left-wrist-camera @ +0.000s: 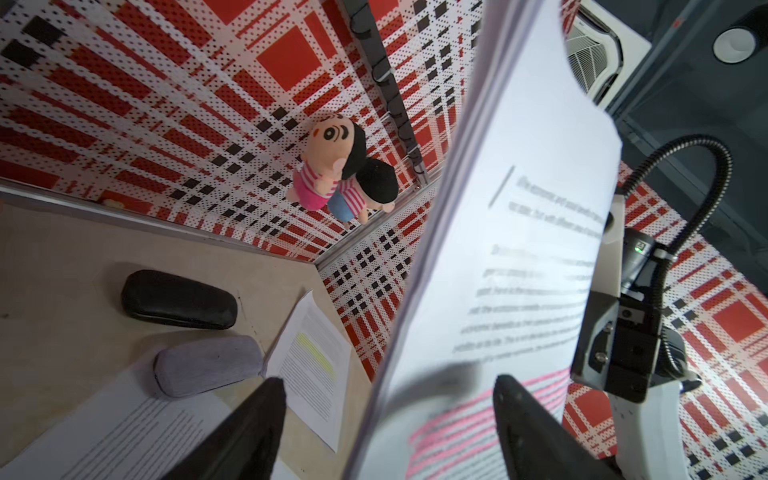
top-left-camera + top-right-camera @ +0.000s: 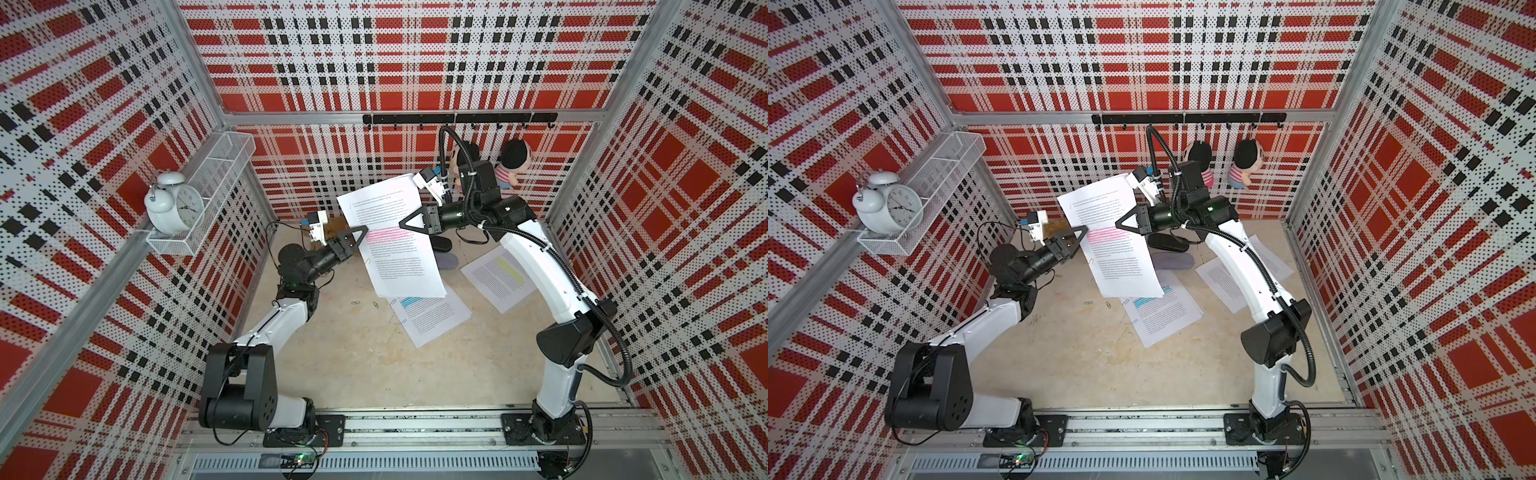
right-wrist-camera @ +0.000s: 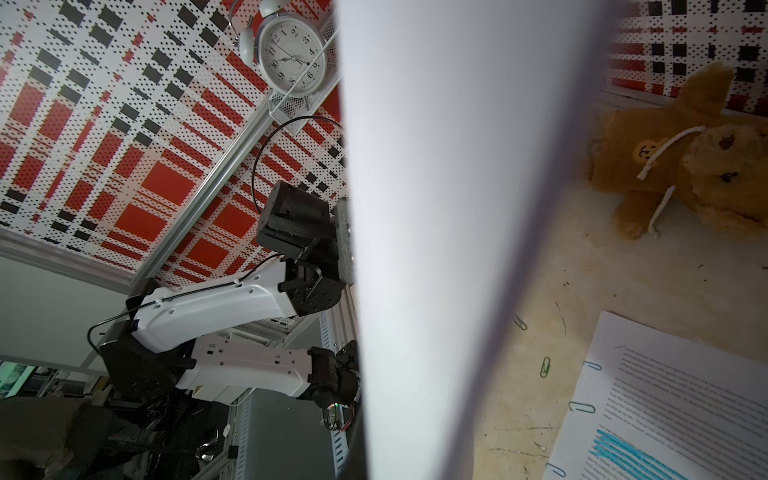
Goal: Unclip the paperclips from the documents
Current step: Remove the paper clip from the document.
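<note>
A clock (image 2: 176, 208) sits in a wire shelf on the left wall. Inward of it, the left gripper (image 2: 356, 239) reaches to the left edge of the pink document (image 2: 390, 253). In the left wrist view its fingers (image 1: 249, 428) stand wide apart with the edge of the sheets between them. I cannot tell whether either finger touches the paper. A brown bear (image 3: 681, 166) lies on the table (image 2: 353, 374) behind that gripper.

Nearer the robot's base, two loose paperclips (image 2: 355, 302) lie on bare table, just left of the blue document (image 2: 432, 324). The pink document is up off the table and tilted, with its lower end hanging over the blue document, which lies flat. In the right wrist view, small blue clips (image 3: 582, 407) sit along the blue document's edge.

The right gripper (image 2: 404, 224) is closed on the pink document's right edge, level with the pink band. Right of it, a black case (image 2: 440, 244) and a grey case (image 2: 448, 262) lie side by side on the table, partly hidden by the lifted pages. Further right, the yellow document (image 2: 498, 278) lies flat, apart from the other two, and the right arm passes above its far side. Two dolls (image 2: 513, 164) hang on the back wall.
</note>
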